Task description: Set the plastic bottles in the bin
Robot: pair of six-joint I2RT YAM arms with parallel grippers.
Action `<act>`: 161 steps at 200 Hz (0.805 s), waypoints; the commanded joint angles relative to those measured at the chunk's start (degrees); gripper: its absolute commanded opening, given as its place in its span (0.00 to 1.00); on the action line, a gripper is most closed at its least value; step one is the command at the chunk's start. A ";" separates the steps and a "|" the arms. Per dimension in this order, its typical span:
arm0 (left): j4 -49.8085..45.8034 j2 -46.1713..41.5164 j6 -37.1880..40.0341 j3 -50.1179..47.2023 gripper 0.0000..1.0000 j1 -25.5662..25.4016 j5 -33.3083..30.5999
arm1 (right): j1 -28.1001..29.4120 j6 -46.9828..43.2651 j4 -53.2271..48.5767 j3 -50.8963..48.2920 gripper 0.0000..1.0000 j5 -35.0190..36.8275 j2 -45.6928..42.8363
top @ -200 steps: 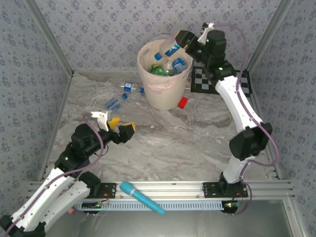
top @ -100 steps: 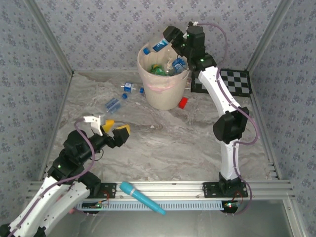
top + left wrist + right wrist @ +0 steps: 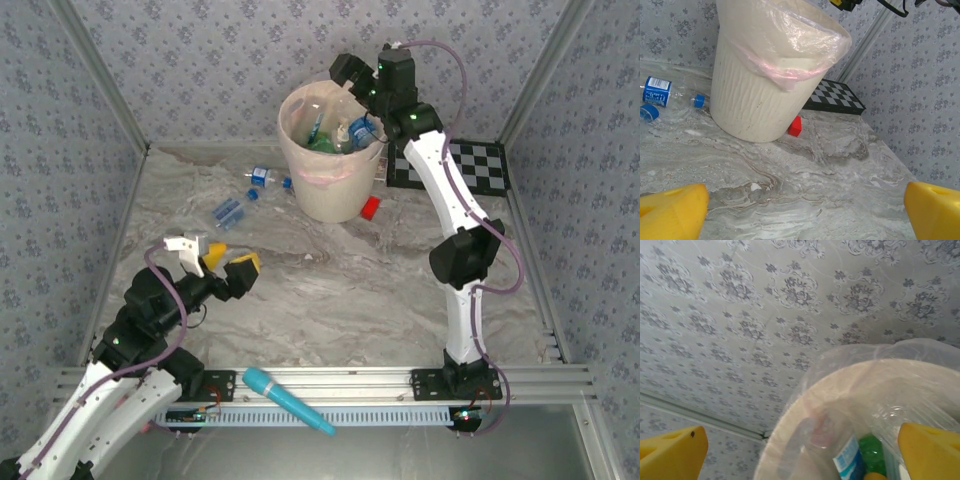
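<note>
1. The right gripper (image 3: 352,84) hung over the far rim of the bin (image 3: 325,190). Its yellow pads were spread wide and nothing lay between them.
2. The left gripper (image 3: 230,262) sat high over the near-left of the table (image 3: 360,280). It was likewise spread and empty, and it faced the bin (image 3: 750,100) and the small red block (image 3: 795,126) at the bin's foot.
3. A heap of bottles (image 3: 335,135) filled the bin, blue-labelled clear ones and green ones together. Left of the bin, clear of its wall, the far loose bottle (image 3: 260,177) and the near loose bottle (image 3: 228,210) lay on their sides.
4. These bottles looked empty, so I judged them light, thin-walled and slick, likely to roll or dent. The best hold would be across the labelled middle, with the jaws square to the bottle's length and only modest squeeze.
5. Half a second earlier the right gripper held a blue-labelled bottle above the rim. That bottle had now left the jaws, presumably into the bin. The left arm had barely shifted.
</note>
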 commanded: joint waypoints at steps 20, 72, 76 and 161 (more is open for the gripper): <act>-0.26 1.70 -0.35 1.45 1.00 -0.37 -3.29 | 2.04 -7.29 -1.69 -3.24 1.00 1.70 -7.05; -2.35 7.68 -2.46 2.39 1.00 -0.24 -10.62 | 4.05 -12.63 4.50 -22.98 1.00 -0.60 -20.67; -2.48 8.30 -2.61 2.48 1.00 -0.25 -11.17 | 4.14 -12.90 5.02 -24.83 1.00 -0.71 -21.95; 1.17 25.96 -7.94 3.82 1.00 9.82 -10.81 | 5.93 -19.45 13.31 -50.04 1.00 -2.23 -43.76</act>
